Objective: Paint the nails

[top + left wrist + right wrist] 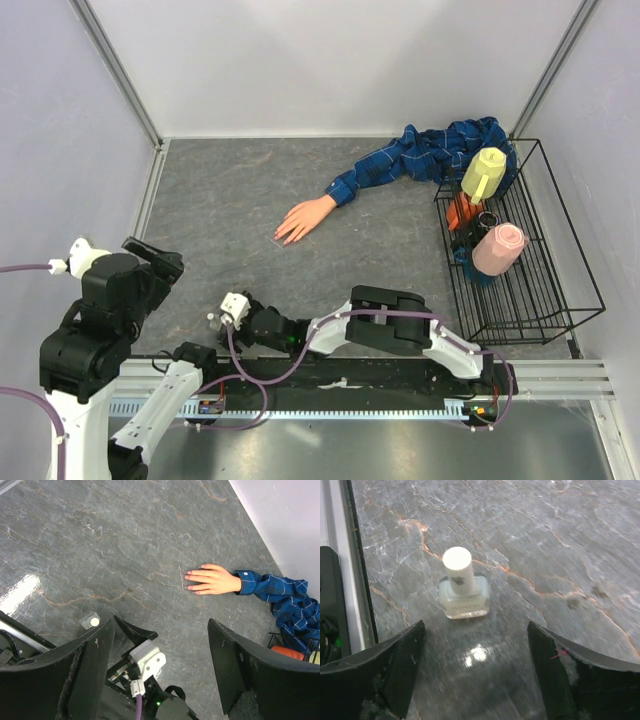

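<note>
- The mannequin hand [303, 218] lies palm down on the grey worktop [230, 190] with its fingers slightly apart. The nails [187, 577] are at its fingertips and too small to make out in detail.
- A blue plaid sleeve [420, 155] runs from the hand's wrist toward the back right corner.
- A small clear bottle [462, 592] with a white cap stands upright, well apart from the hand and out past its fingertips.
- The right claw [475, 640], also well apart from the hand, is spread wide and pinching nothing. The bottle stands just beyond its tips.
- The left claw [161, 629] is raised and farther from the hand than the bottle. It is spread wide and pinching nothing.
</note>
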You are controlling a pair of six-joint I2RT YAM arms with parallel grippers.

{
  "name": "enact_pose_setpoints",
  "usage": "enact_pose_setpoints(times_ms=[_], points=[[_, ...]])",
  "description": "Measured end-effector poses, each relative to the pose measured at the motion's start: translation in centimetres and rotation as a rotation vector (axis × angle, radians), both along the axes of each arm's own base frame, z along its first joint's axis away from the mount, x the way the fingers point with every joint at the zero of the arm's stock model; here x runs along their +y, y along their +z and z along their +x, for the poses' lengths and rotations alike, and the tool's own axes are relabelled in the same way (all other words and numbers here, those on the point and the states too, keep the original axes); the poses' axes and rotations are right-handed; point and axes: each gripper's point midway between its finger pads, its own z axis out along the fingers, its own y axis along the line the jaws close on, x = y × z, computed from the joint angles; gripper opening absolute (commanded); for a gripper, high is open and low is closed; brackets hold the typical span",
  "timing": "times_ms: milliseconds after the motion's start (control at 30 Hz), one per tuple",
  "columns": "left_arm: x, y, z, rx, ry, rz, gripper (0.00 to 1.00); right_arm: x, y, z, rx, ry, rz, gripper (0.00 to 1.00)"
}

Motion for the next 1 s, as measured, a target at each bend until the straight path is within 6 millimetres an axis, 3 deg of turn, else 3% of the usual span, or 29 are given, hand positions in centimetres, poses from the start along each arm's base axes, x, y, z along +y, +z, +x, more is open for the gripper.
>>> enact_pose_setpoints(times_ms=[200,600,767,1000], points=[[-0.1,-0.1,0.1,0.008,-0.011,0.009,0.82,1.7,-0.2,0.0,-0.008,0.019,0.025,0.84],[-0.1,-0.1,0.0,0.012,-0.021,0.021,0.82,2.3,-0.2,0.2,-0.032,0.021,0.067,0.67],[0.0,-0.1,0.0,0.014,-0.025,0.028,0.82,2.4,0.1,0.1,-0.04,0.034,0.085,0.37],[0.0,-0.2,0.0,0.016,-0.029,0.032,0.82,2.0,0.2,-0.1,-0.048,0.043,0.103,0.21]])
